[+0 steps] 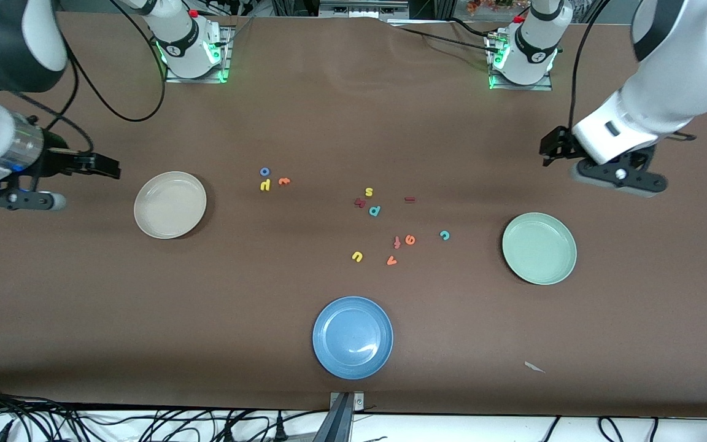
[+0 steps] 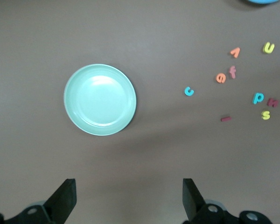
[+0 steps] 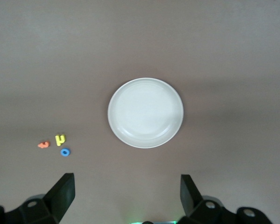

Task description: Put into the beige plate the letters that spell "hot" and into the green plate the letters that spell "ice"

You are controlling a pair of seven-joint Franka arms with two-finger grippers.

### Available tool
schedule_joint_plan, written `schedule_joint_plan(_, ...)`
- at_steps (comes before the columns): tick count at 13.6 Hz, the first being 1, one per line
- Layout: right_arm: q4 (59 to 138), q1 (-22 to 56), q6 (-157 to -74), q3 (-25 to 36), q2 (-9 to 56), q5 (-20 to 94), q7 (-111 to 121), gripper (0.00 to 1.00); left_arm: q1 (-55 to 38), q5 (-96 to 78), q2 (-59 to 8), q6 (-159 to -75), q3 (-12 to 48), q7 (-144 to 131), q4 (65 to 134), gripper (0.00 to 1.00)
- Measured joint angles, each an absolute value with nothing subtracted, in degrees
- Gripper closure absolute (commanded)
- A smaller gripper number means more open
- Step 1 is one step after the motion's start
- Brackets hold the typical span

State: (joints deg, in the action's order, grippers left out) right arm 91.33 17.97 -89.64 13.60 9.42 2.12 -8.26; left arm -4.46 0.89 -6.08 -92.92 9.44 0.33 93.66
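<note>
On the brown table (image 1: pixel 353 123) nothing is sorted yet: the beige plate (image 1: pixel 170 204) at the right arm's end and the green plate (image 1: pixel 539 248) at the left arm's end both lie bare. The right gripper (image 3: pixel 126 196) hangs over the table near the beige plate, jaws apart and holding nothing; the left gripper (image 2: pixel 128 198) hangs likewise near the green plate, jaws apart and holding nothing. The "hot" letters sit close together between the beige plate and the middle: blue o (image 1: pixel 264 172), yellow h (image 1: pixel 265 184) just beside it, orange t (image 1: pixel 284 181) next to that. The "ice" letters are scattered among strays toward the green plate: dark red i (image 1: pixel 409 199), orange e (image 1: pixel 410 240), teal c (image 1: pixel 444 235). The first step is probably a pick. Each arm should likely take its nearer word, coming straight down with the fingers straddling one letter only. The c stands apart and looks an easy start; the e lies close to a reddish f (image 1: pixel 397 242), so pinch it from its free sides. Avoid the teal p (image 1: pixel 375 211), yellow s (image 1: pixel 369 192), yellow u (image 1: pixel 357 256), orange v (image 1: pixel 391 261) and blue plate (image 1: pixel 352 337).
</note>
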Motion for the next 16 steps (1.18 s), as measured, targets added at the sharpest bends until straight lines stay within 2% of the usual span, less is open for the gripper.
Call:
schedule_joint_plan(4, 91.4, 24.6, -90.6, 13.2, 11.1, 2.4, -16.7, 0.00, -8.7, 0.9, -14.0, -93.8, 10.3, 0.4, 93.3, 0.00)
schedule_joint_plan(8, 93.6, 29.9, -97.4, 13.0, 16.1, 4.9, -21.5, 0.01, -11.7, 0.9, -23.1, -100.5, 10.9, 2.5, 91.2, 0.00)
schedule_joint_plan(12, 101.0, 34.4, -107.8, 12.9, 20.0, 5.6, -23.9, 0.01, -13.0, 0.9, -31.4, -110.2, 11.0, 3.2, 91.2, 0.00)
schedule_joint_plan(16, 112.6, 36.9, -120.6, 10.7, 21.0, 5.9, -25.6, 0.01, -13.1, 0.9, -37.2, -115.4, 11.0, 3.6, 91.5, 0.03)
